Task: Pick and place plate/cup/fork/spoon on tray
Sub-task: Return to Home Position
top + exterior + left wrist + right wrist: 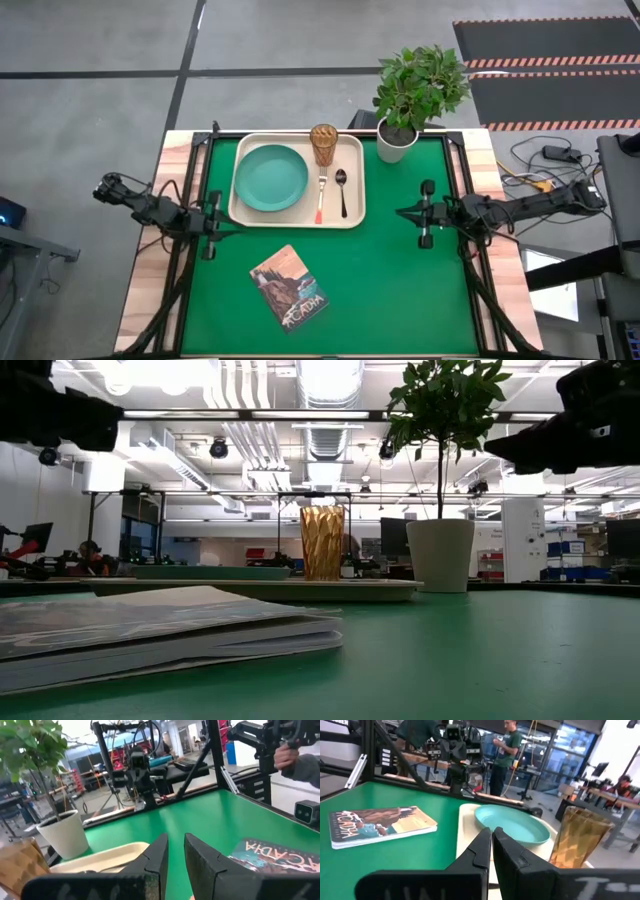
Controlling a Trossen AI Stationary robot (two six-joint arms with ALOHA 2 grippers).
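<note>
The cream tray [352, 215] lies at the far middle of the green mat. On it lie the teal plate [271, 178], the amber ribbed cup [323, 144] standing upright at the far rim, the orange-handled fork [321, 197] and the dark spoon [342, 190], side by side. My left gripper [238, 228] hovers just off the tray's near left corner, empty, its fingers a narrow gap apart [176, 851]. My right gripper [400, 212] hovers to the right of the tray, shut and empty [491, 842].
A white plant pot [397, 142] stands beside the tray's far right corner. A paperback book [289, 288] lies on the mat near the front. People stand beyond the table's left edge [509, 750], and a person's hand [286, 755] shows beyond its front edge.
</note>
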